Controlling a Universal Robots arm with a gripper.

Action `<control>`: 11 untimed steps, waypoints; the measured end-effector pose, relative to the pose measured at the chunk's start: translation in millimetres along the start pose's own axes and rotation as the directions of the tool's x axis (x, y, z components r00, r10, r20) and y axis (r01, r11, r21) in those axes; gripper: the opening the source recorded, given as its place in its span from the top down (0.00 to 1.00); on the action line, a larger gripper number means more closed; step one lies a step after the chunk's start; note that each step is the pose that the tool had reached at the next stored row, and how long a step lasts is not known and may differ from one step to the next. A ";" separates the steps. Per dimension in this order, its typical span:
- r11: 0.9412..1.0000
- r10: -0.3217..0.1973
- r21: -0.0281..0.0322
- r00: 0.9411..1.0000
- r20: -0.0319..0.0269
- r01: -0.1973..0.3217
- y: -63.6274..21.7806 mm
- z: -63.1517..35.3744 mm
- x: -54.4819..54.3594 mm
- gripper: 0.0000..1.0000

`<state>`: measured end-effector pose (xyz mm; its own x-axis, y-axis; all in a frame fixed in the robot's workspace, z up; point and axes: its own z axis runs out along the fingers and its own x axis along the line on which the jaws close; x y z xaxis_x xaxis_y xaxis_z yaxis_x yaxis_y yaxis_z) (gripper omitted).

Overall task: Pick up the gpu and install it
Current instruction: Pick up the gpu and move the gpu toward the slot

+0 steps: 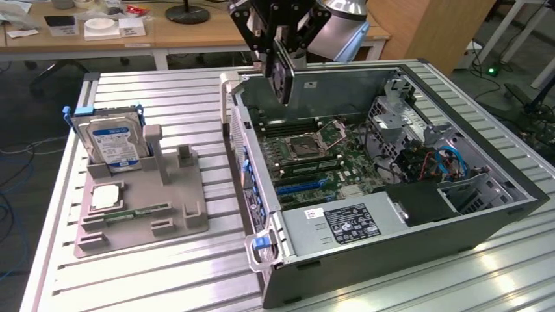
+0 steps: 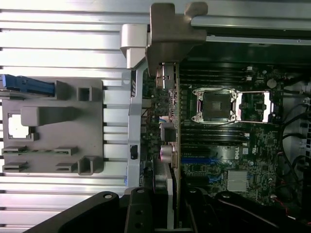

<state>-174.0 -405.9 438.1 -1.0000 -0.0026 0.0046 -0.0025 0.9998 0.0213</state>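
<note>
Okay, so my gripper is clamped on the top edge of the gpu. The card hangs edge-down right under it, above the open case, and as far as I can tell it's not touching the motherboard.

To my mind the trick for this step is keeping the card dead upright, with its bottom edge parallel to a blue slot on the board. The silver bracket end should line up with the case wall nearest it — any tilt and I reckon it jams.

Count-wise, that's one gpu in my grip, one case and one motherboard beneath me. Off to the side of me there's one grey holder carrying one hard drive and one memory stick.
</note>
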 end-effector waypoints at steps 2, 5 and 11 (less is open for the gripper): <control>1.000 0.000 0.000 1.000 0.000 0.000 0.0 0.0 -3.0 0.72; 1.000 0.000 0.000 1.000 0.000 0.000 0.0 0.1 -7.4 0.72; 1.000 0.000 0.000 1.000 0.000 0.000 -0.1 0.2 -16.8 0.72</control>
<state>-157.2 -405.9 437.8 -1.0000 -0.0025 0.0045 -0.0024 0.9998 0.0212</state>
